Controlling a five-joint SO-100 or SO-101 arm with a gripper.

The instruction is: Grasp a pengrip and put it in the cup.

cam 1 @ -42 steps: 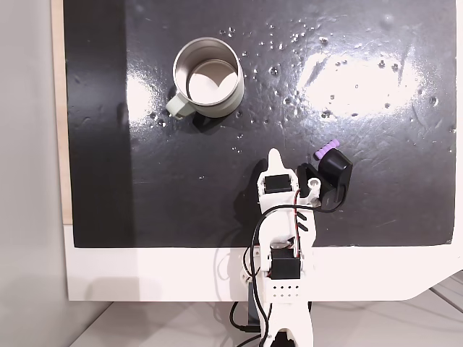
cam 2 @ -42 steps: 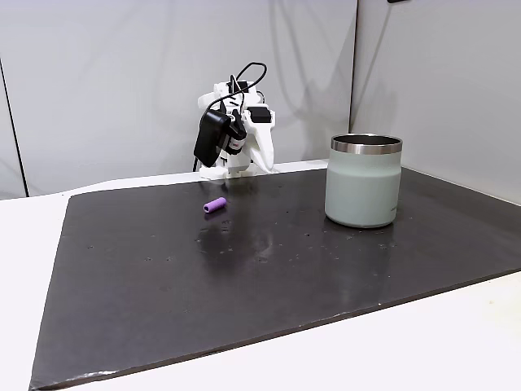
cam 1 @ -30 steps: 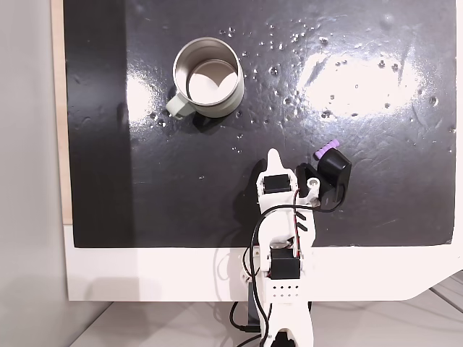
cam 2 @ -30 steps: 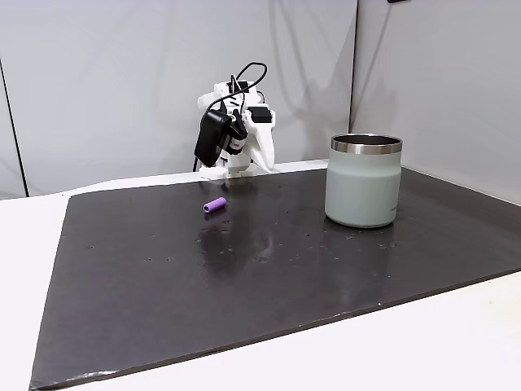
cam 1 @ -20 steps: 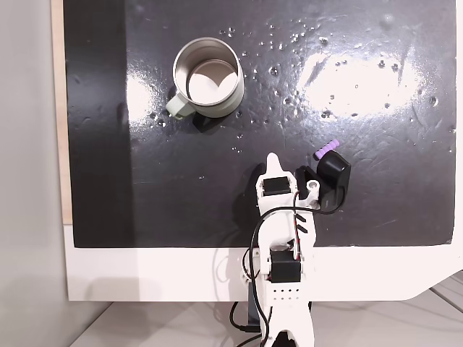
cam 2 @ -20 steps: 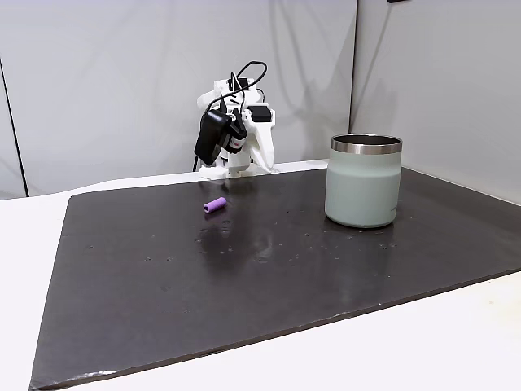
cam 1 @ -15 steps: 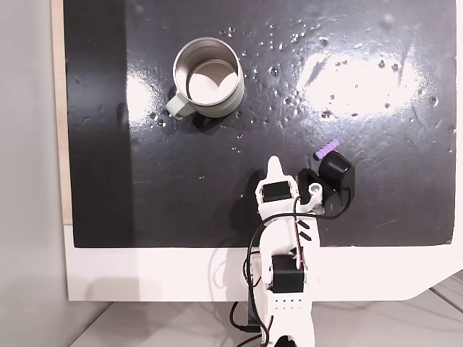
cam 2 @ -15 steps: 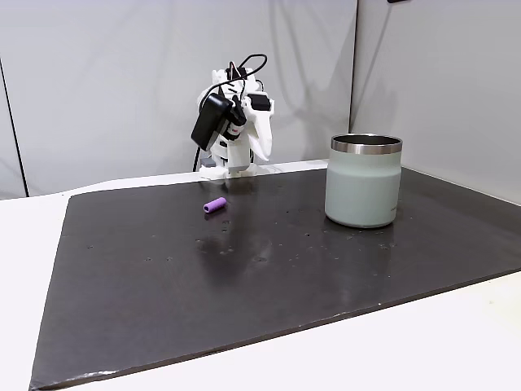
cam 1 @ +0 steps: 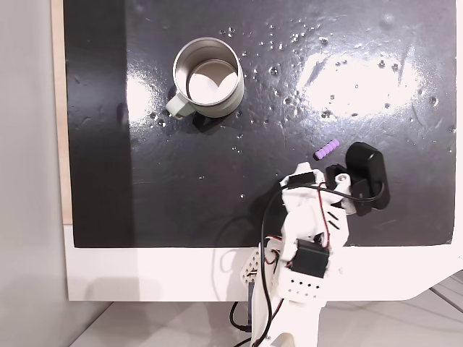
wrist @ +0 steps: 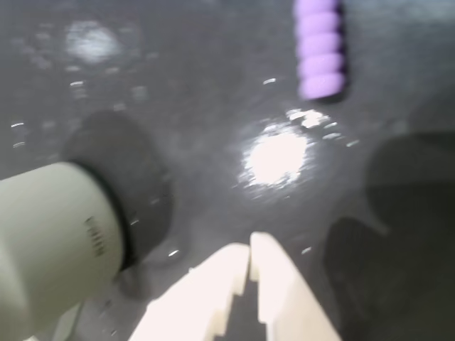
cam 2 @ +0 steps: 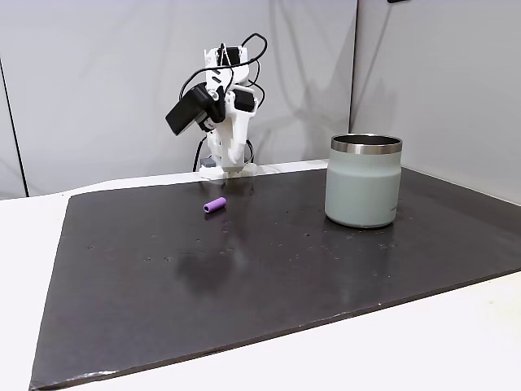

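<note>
So the gripper (wrist: 250, 245) hangs above the mat with jaws pressed together and empty, presumably lining up on the pengrip (cam 1: 325, 150), which lies flat on the black mat (cam 1: 405, 202) well apart from the cup (cam 1: 207, 77).

Arm (cam 1: 312, 224) swung toward right of overhead-looking fixed view and lifted higher than 1.4 s ago in side fixed view. Black wrist camera (cam 1: 367, 186) no longer overlapping pengrip (cam 1: 326, 150); whole tube now uncovered, just beside camera. Hand (wrist: 250, 250) now raised, fingertips together, pengrip ahead in wrist view.
</note>
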